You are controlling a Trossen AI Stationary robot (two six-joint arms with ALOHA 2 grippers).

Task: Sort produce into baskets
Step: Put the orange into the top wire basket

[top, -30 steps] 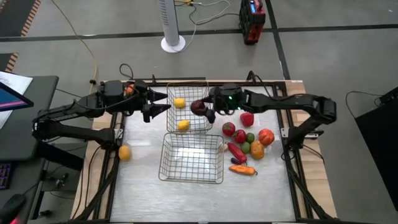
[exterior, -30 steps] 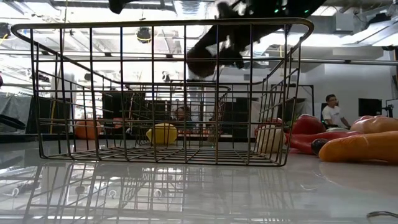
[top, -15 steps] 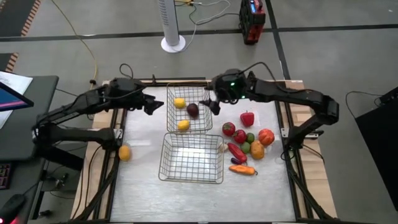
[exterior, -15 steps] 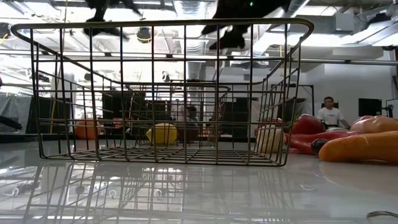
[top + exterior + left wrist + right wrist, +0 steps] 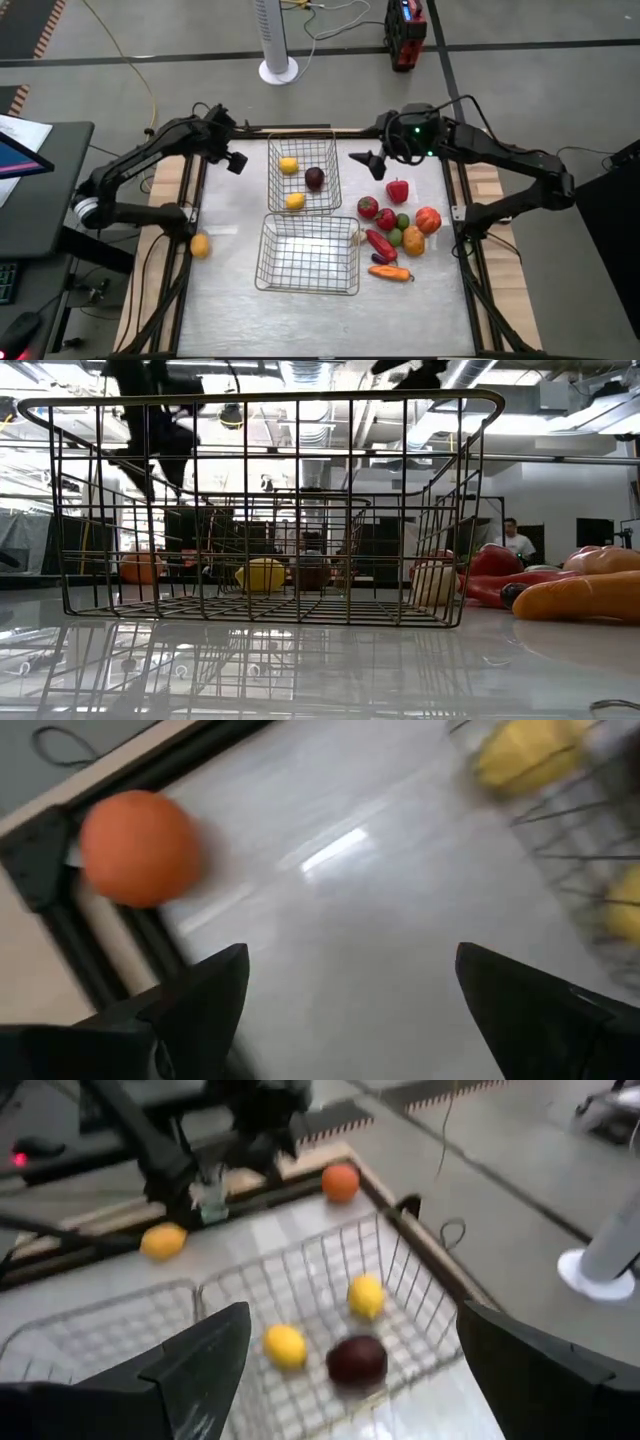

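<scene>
White table [image 5: 230, 290], carrot [image 5: 391, 273] lying crosswise

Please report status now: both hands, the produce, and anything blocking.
Left hand open, empty, beside far basket. Right hand open, empty, on its other side. Dark purple fruit and two yellow pieces inside; near basket empty. Nothing blocking.

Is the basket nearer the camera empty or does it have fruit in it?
Empty: the near basket shows only bare wire mesh from above; the fruit lies in the far basket.
</scene>
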